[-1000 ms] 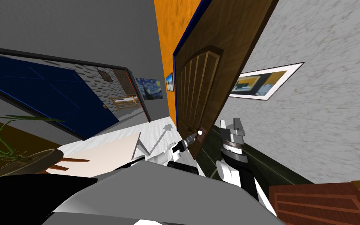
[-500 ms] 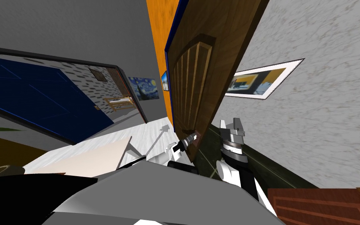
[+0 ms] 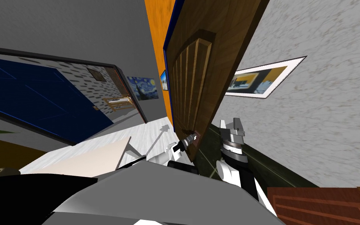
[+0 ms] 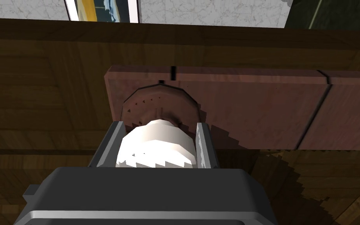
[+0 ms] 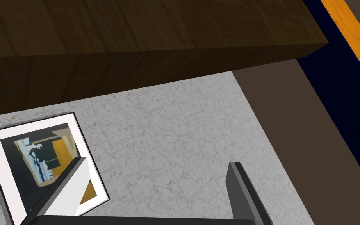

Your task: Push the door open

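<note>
My view has shifted a little since a second ago; left claw (image 4: pixel 159 125) grips the brown door's (image 3: pixel 198 70) white knob (image 4: pixel 155 148), right claw (image 5: pixel 156 162) wide

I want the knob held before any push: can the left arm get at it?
Yes, it seems: the left gripper is shut on the brown door's white knob, fingers pressing its sides.

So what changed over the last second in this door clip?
The left gripper closed in on the white knob of the brown door. The knob showed just past the fingertips a second ago, and the gripper is now shut on it. The whole head view slid left, so I moved too; whether the door itself swung is unclear. The right gripper stayed open, raised beside the door.
</note>
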